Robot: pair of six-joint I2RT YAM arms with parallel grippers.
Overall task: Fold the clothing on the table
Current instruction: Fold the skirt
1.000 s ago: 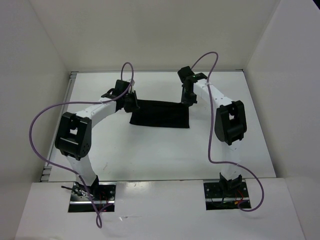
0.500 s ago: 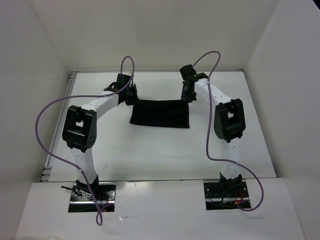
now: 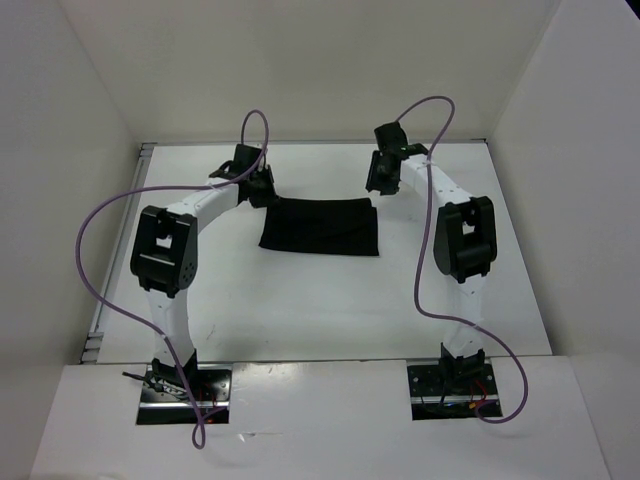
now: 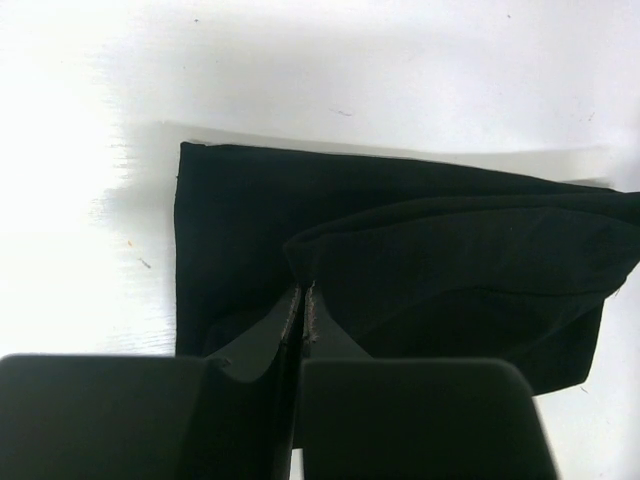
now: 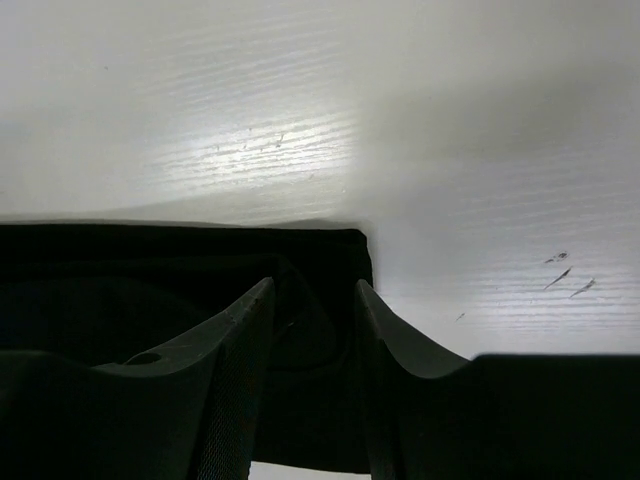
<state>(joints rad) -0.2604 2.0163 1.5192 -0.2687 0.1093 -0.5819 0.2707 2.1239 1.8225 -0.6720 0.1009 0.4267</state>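
The black clothing (image 3: pixel 320 228) lies as a folded rectangle on the far middle of the white table (image 3: pixel 300 310), between the two arms. The left gripper (image 3: pixel 264 194) is at its far left corner, with fingers (image 4: pixel 255 350) pressed together and pinching a raised fold of the top layer. The right gripper (image 3: pixel 376 192) hangs over the far right corner. Its fingers (image 5: pixel 235 340) are spread apart, and the corner lies flat below the gap, not gripped.
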